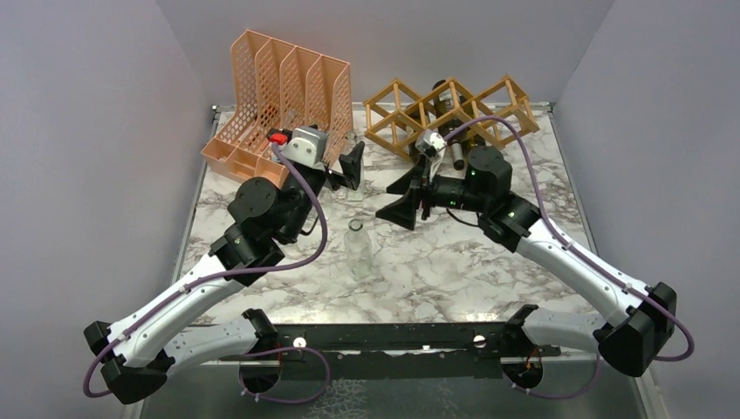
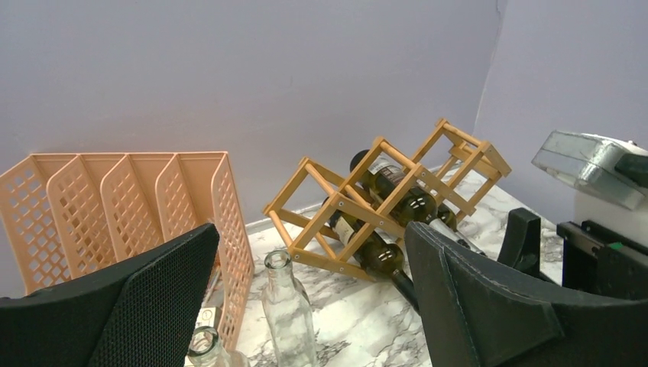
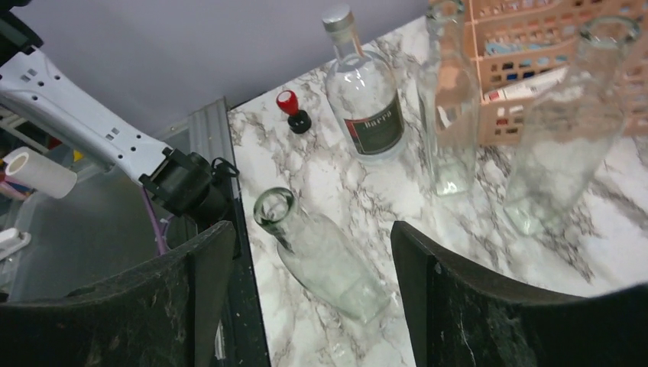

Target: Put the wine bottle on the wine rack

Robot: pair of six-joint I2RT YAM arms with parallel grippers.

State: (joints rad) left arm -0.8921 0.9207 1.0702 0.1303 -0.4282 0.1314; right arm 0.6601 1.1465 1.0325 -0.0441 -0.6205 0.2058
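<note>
Marble table (image 1: 454,271), left fingers (image 2: 153,298) spread, right fingers (image 3: 489,306) spread

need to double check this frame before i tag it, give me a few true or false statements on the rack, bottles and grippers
1. The wine rack already holds dark bottles. True.
2. A clear bottle stands upright on the table between the two arms. True.
3. The left gripper is clamped on that clear bottle. False: it is open and holds nothing.
4. In the top view the peach organizer sits to the right of the wine rack. False: it sits to the left of it.
</note>
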